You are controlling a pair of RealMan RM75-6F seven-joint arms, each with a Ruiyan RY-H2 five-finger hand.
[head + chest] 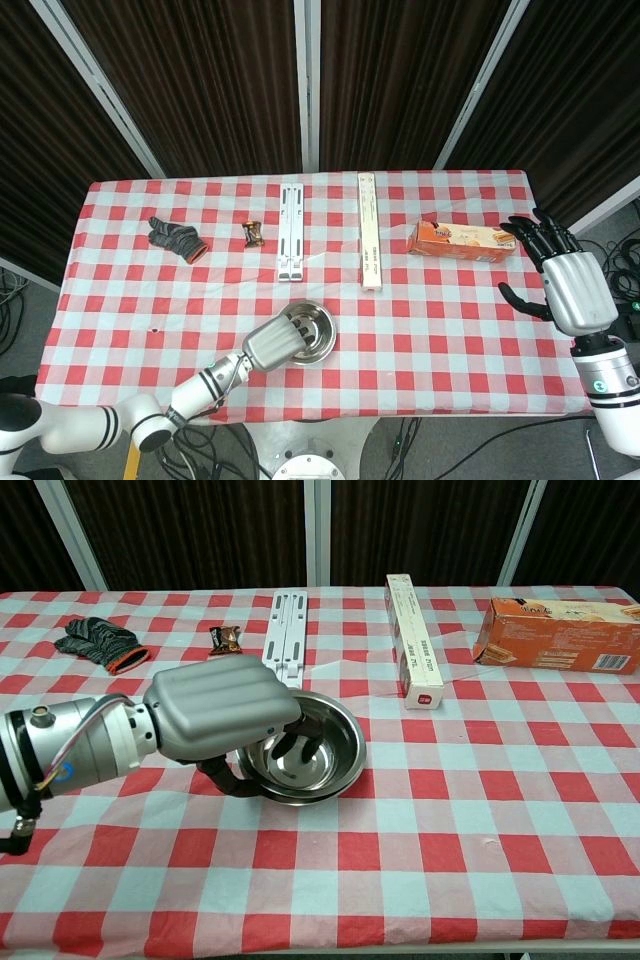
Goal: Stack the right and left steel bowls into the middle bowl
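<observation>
the left hand (222,718) is letting go of the rim of the bowl (312,750) nested in the stack mid-counter (480,810), fingers inside, so lifting away carelessly could drag the stack sideways.

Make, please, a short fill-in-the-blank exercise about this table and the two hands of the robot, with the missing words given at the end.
1. The left hand has its fingers inside the steel ____, which sits in another one.
2. The right hand hangs beside the table edge with its fingers ____, holding nothing.
3. The orange box lies on the ____ side of the table in the chest view.
4. The dark glove lies near the ____ edge of the checked tablecloth.

Missing words: bowl; spread; right; left
</observation>
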